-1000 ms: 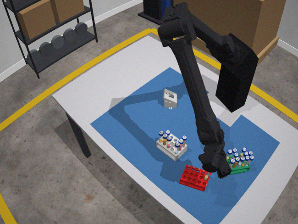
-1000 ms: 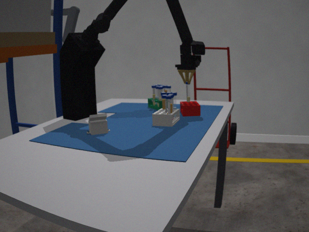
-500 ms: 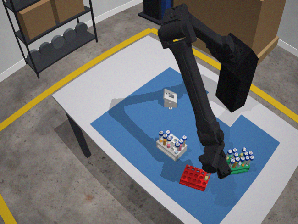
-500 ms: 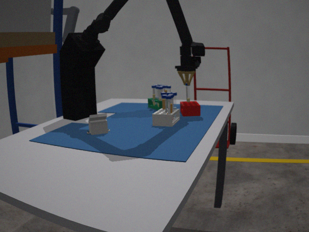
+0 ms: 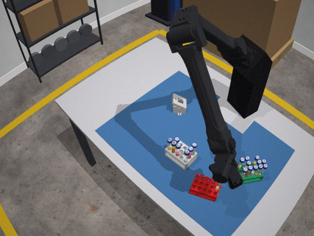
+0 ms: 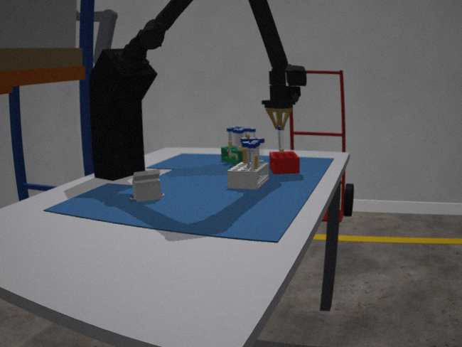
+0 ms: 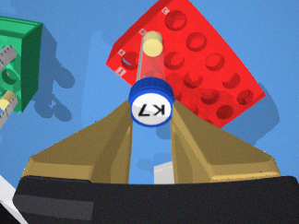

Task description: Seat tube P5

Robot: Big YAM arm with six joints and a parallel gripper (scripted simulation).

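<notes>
- Desk point(image 5: 101, 88), one, with one blue mat point(image 5: 142, 126). You have three racks on the mat, all toward the desk edge opposite the arm's base.
- Red rack point(image 6: 285, 164), one, nearest that far edge. It carries fifteen wells.
- Green rack point(image 5: 253, 179), one, just beside the red rack, on its side toward the desk's corner. About eleven blue-capped tubes stand in it. In the top view the arm's wrist covers part of it, and its tubes stand close by the wrist.
- White rack point(image 5: 181, 162), one, near the red rack and apart from it. You can count seven blue caps there.
- Grey button box point(image 5: 179, 105), one, near the desk's middle, well apart from the racks.
- Gripper point(image 7: 149, 115), one, pointing straight down over the red rack. Its tan fingers are clamped on tube K7 point(image 7: 149, 110) just under the cap. The tube hangs upright, with its lower end at a well by the rack's corner; whether it has entered you cannot tell.
- Tube P5: not between the fingers. The caps in the green and white racks are too small to read, so you cannot tell its well.
- Off the desk: one shelf unit point(image 5: 97, 22), one red hand truck point(image 6: 341, 111), cardboard boxes.
</notes>
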